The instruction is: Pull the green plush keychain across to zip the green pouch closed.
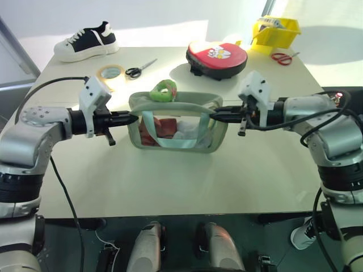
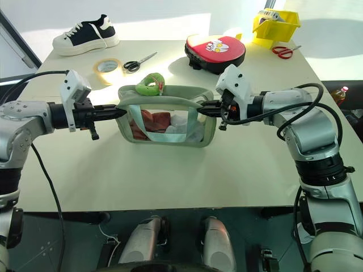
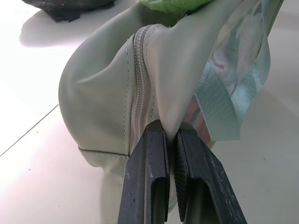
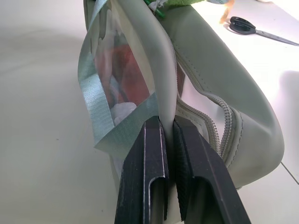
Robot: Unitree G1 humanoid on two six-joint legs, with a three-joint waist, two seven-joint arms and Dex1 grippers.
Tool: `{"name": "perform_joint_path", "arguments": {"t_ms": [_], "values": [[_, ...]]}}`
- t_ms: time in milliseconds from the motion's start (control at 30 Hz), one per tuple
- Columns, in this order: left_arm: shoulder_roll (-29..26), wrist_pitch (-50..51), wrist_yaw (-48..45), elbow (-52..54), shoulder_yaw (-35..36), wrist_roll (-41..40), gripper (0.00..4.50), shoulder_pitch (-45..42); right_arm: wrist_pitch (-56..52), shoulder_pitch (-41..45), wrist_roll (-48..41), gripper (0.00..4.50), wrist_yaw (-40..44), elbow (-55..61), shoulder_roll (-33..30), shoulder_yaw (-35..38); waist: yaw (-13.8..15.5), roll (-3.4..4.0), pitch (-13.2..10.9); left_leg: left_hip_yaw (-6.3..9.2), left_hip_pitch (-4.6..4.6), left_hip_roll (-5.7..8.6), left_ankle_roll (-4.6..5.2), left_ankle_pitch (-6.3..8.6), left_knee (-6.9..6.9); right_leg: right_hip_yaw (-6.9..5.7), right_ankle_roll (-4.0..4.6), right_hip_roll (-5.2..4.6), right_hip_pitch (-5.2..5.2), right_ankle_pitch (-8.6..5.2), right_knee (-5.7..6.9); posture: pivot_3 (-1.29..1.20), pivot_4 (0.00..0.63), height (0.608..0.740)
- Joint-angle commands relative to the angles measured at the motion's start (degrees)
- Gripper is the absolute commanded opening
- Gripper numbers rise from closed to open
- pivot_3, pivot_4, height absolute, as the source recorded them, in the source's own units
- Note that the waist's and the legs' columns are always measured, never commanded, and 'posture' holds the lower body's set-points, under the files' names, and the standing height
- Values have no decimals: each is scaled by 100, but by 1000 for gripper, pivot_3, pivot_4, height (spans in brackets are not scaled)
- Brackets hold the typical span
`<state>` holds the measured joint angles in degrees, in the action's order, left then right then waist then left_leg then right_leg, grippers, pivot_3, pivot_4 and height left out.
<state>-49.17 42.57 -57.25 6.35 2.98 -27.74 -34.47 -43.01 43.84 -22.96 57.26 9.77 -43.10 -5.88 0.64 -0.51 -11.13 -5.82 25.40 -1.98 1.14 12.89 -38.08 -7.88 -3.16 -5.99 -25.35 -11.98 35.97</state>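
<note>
On the far left of the bench sits a shoe, with a roll of tape and black scissors beside it.

The left tool is pinched shut on the left end of the green pouch. The left wrist view shows its two black fingers squeezing a fold of the pouch wall right by the zipper.

The pouch stands upright in the middle of the bench, held between both tools. Its long side runs left to right, and so does the zipper along the top. The green plush keychain rests on the top edge, left of the middle. So the keychain is nearer the left tool, and the long pull goes toward the right tool.

The right tool is pinched shut on the right end of the pouch. I think one tool must let go to grab the keychain, and the left one is closer.

Behind sits a red round case, then a yellow bin and red scissors.
</note>
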Motion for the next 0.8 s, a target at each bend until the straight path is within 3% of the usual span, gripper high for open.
{"name": "perform_joint_path", "arguments": {"t_ms": [33, 133, 167, 267, 367, 567, 800], "values": [[-55, -57, -33, 132, 86, -34, 0, -121, 31, 309, -122, 1515, 173, -43, -55, 127, 0, 0, 0, 0, 0, 0, 0, 0, 0, 0, 0, 0, 0, 0, 0, 0, 150, 740], [-55, -88, -45, 120, 90, -26, 0, -130, 225, 697, 39, 3232, 227, -410, -101, 145, 0, 1, -1, 0, 1, 0, 0, 0, 0, 0, 0, 0, -1, 0, 0, 0, 150, 740], [-54, -110, -44, 108, 91, -14, 0, -136, 250, 920, -14, 3562, 311, -542, -79, 182, 0, 1, -1, -1, 1, 0, 0, 0, 0, 0, 1, 0, -1, 0, -1, 0, 150, 740], [-42, -160, -40, 47, 80, 15, 0, -171, 190, 1597, -214, 3562, 381, -904, 214, 240, -7, 4, -2, -2, 2, 0, 0, 0, 0, 1, 2, 0, -5, 0, 0, 0, 150, 740], [-18, -187, -46, 40, 41, 29, 0, -200, 225, 2099, -259, 3562, 100, -1166, 962, 132, -46, 3, -2, -2, 1, -5, 0, 0, 2, 2, -2, 5, -6, 3, 5, 0, 150, 740], [20, -204, -53, 16, -11, 45, 0, -295, 745, 2361, 389, 3562, -548, -1864, 2244, -447, -41, 2, -1, -7, 3, -8, -3, -3, 3, 1, -2, 9, -5, 4, 11, 0, 150, 740], [-9, -180, -26, 68, 10, 36, 0, -278, 1044, 2354, 884, 3562, -613, -2413, 2502, -790, -20, 1, -1, -6, 6, 0, -2, -3, 0, 4, -2, 7, -4, 4, 8, 0, 150, 740]]}}
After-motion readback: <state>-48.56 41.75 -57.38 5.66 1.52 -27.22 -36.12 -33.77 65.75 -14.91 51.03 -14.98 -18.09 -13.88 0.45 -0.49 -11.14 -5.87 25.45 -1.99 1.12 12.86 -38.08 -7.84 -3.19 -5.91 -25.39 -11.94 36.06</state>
